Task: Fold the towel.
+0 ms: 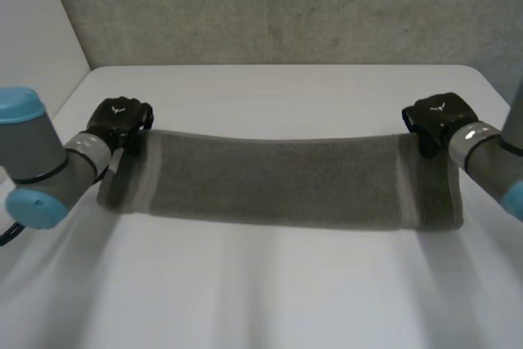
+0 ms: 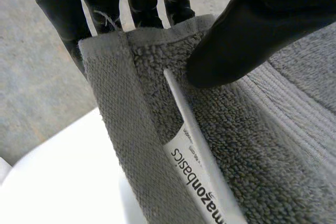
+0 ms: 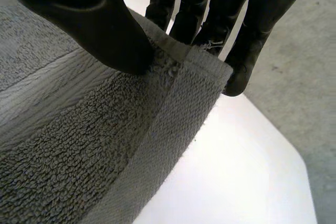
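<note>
A white label (image 2: pixel 202 182) reading "amazonbasics" is seen at the corner of the grey towel (image 1: pixel 278 181), where the left hand (image 1: pixel 119 120) is clamped, thumb against fingers. The other far corner is pinched likewise by the right hand (image 1: pixel 437 116). The towel is stretched across the table (image 1: pixel 270 300); bare tabletop is seen before and beyond it.

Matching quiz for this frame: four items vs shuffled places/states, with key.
1. left black hand
2. right black hand
3. grey terry towel
4. white printed label

A. pinches the towel's right corner
B. stretched between both hands over the white table
C. on the towel beside a thumb
D. pinches the towel's left corner

Pairs: 1-D, 2-A, 3-B, 4-C
</note>
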